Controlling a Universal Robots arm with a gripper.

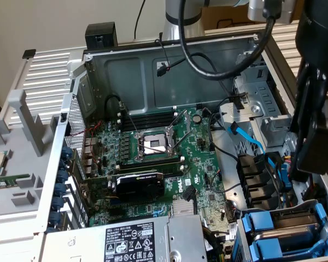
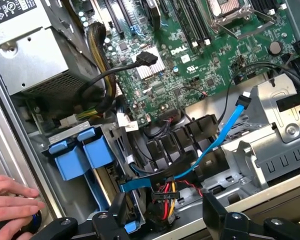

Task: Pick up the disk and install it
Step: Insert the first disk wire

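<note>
The disk is out of view; no labelled drive shows. My gripper is open, with nothing between its two black fingers. It hovers over the drive bay corner of the open computer case, above a red and yellow cable bundle. Two blue plastic tray handles stand in the bay beside it; in the exterior view these blue trays sit at the lower right. Whether they hold a drive I cannot tell. The arm's black wrist hangs over the case's right side in the exterior view.
A person's hand rests at the case edge near the gripper. A silver power-supply box sits beside the trays. The green motherboard lies in the middle. A blue data cable and black cables cross the bay.
</note>
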